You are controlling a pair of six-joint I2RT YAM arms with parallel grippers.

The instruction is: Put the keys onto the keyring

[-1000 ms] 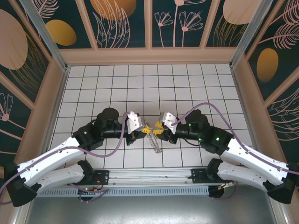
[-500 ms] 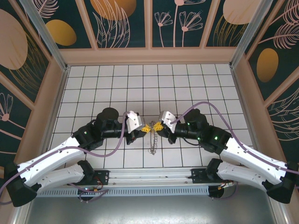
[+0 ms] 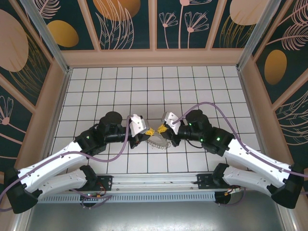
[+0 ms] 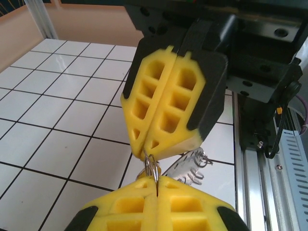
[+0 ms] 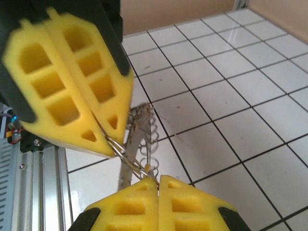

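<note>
The left tool (image 3: 150,131) and right tool (image 3: 162,129) meet tip to tip over the tiled counter (image 3: 144,86), each with its yellow fingers pressed together on a thin wire loop of the keyring (image 3: 157,141), whose silvery coiled bits hang just beneath them

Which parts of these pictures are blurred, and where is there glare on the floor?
Right wrist view: the left tool is smeared by blur, the right tool and keyring look sharper, glare whitens the far tiles. Left wrist view: pale sheen on the upper-left tiles. Top external view: even, sharp.
</note>
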